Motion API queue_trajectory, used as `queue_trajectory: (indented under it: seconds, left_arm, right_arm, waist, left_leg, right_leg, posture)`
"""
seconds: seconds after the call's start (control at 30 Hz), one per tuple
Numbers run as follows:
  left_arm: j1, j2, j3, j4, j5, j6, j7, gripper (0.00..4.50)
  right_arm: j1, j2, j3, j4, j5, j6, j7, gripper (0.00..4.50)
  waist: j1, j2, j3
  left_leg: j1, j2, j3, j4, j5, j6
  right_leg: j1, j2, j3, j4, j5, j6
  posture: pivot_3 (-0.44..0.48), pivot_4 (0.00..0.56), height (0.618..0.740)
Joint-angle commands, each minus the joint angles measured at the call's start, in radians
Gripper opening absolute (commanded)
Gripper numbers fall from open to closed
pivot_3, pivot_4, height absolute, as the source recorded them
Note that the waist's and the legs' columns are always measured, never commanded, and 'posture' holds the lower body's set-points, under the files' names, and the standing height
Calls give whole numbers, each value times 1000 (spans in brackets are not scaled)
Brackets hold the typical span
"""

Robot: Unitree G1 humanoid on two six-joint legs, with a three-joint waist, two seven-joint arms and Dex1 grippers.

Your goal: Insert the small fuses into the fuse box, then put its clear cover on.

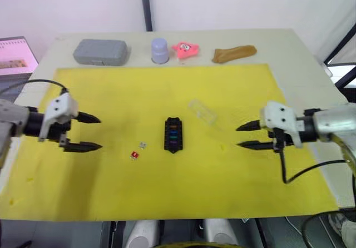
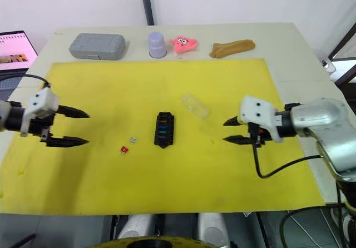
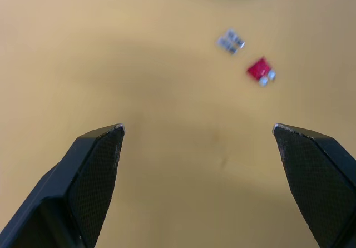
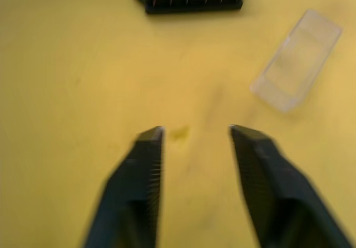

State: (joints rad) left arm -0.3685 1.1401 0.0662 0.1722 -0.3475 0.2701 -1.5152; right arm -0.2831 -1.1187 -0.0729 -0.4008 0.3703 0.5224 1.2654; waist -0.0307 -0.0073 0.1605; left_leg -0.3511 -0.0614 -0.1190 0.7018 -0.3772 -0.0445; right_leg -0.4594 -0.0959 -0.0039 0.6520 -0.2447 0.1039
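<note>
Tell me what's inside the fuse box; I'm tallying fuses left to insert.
The fuse box holds green, orange, purple and blue fuses in its slots. How deeply they're seated can't be seen. A red fuse and pale grey fuse lie outside.

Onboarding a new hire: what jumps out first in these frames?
The bright yellow mat covering the table, with the small black fuse box at its centre, coloured fuses already in its slots. Two loose fuses, red and pale grey, lie to its left; the open left gripper and right gripper flank it.
</note>
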Motion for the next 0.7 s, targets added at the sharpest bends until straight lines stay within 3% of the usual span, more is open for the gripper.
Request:
queue_trajectory:
  seconds: [0.03,0.07,0.4,0.53,0.7]
  left_arm:
    - [-11,25,30,39,12,-35,-13,4500]
    - [-13,26,29,46,13,-39,-15,4500]
    - [0,-43,-19,-79,-26,24,-16,4500]
    - [42,-75,-73,-169,-72,123,-44,4500]
    - [40,-120,-125,-187,-153,371,-26,4500]
  right_arm:
    - [9,-24,-65,16,10,-31,6,4006]
    - [10,-25,-69,23,9,-32,4,4480]
    - [-66,28,-5,-12,13,-4,-66,4480]
    - [-201,109,95,-49,40,85,-105,4480]
    - [-404,228,254,-95,75,290,-149,4480]
  waist:
    - [1,0,0]
    - [1,0,0]
    - [16,0,0]
    - [9,0,0]
    - [11,0,0]
  left_leg:
    - [0,0,0,0,0,0]
    - [0,0,1,0,0,0]
    - [-1,2,2,0,-1,1]
    - [0,3,2,0,-1,1]
    - [-1,3,1,0,-1,1]
  right_leg:
    - [0,0,0,0,0,0]
    - [0,1,0,0,0,0]
    - [-1,1,1,-1,1,0]
    - [-1,1,2,-1,1,0]
    - [-2,3,2,-1,2,-1]
  posture:
    - [0,150,740]
    - [0,150,740]
    - [0,150,740]
    - [0,150,740]
    - [0,150,740]
